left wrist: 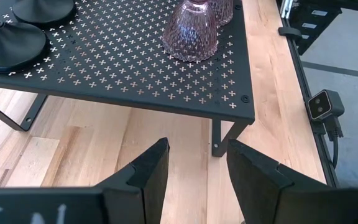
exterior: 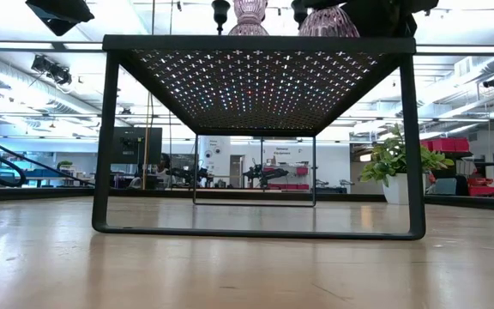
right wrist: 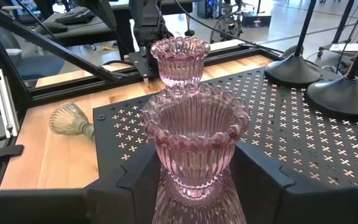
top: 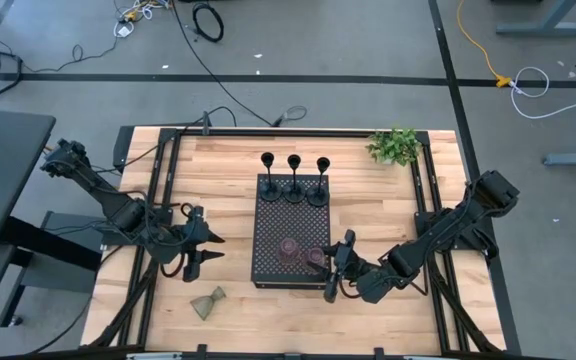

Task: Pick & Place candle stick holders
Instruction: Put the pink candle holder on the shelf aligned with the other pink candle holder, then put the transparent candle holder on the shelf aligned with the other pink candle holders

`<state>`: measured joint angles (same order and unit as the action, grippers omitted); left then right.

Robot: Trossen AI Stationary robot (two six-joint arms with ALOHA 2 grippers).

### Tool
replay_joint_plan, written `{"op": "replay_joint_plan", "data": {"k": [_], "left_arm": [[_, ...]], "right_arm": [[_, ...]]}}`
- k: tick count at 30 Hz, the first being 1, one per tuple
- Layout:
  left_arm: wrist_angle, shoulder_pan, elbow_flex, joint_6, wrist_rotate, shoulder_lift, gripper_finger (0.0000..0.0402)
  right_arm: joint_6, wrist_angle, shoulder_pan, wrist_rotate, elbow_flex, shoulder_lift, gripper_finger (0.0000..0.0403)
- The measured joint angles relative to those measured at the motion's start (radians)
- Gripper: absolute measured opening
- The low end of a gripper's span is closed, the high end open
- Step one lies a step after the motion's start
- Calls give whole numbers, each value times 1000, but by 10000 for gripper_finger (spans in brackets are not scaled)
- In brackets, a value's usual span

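A black perforated tray [top: 290, 228] stands on legs at mid-table. Three slim black candle stick holders [top: 293, 180] stand on its far end, and two pink glass ones on its near end. The nearer pink holder [right wrist: 194, 140] stands upright on the tray between the fingers of my right gripper [top: 330, 266], which is open and close on either side of it. The other pink holder [right wrist: 179, 59] stands just beyond. An olive-green holder [top: 206, 302] lies on its side on the wood. My left gripper [left wrist: 197, 168] hangs open left of the tray, holding nothing. My right gripper reaches almost level from the table's right side, one finger [right wrist: 138, 180] on each side of the nearer pink holder's ribbed body [right wrist: 166, 165]. Whether the fingers touch the glass, I cannot tell. The holder stands upright on its own foot on the tray.
A small leafy plant [top: 396, 146] stands at the table's far right corner. Black frame rails [top: 163, 200] run along both table sides. Bare wood lies near the front edge and under the tray [exterior: 256, 215].
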<state>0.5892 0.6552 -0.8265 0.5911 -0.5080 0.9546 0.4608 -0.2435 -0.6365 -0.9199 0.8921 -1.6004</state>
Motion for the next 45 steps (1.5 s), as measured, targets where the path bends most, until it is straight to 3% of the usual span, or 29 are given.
{"op": "replay_joint_plan", "data": {"k": [28,45], "left_arm": [[0,0,0,1,7,0,165],[0,0,0,8,35,0,165]], "right_arm": [[-26,-1,-4,-36,0,21,187],[-38,28,-47,-33,2,89,301]]}}
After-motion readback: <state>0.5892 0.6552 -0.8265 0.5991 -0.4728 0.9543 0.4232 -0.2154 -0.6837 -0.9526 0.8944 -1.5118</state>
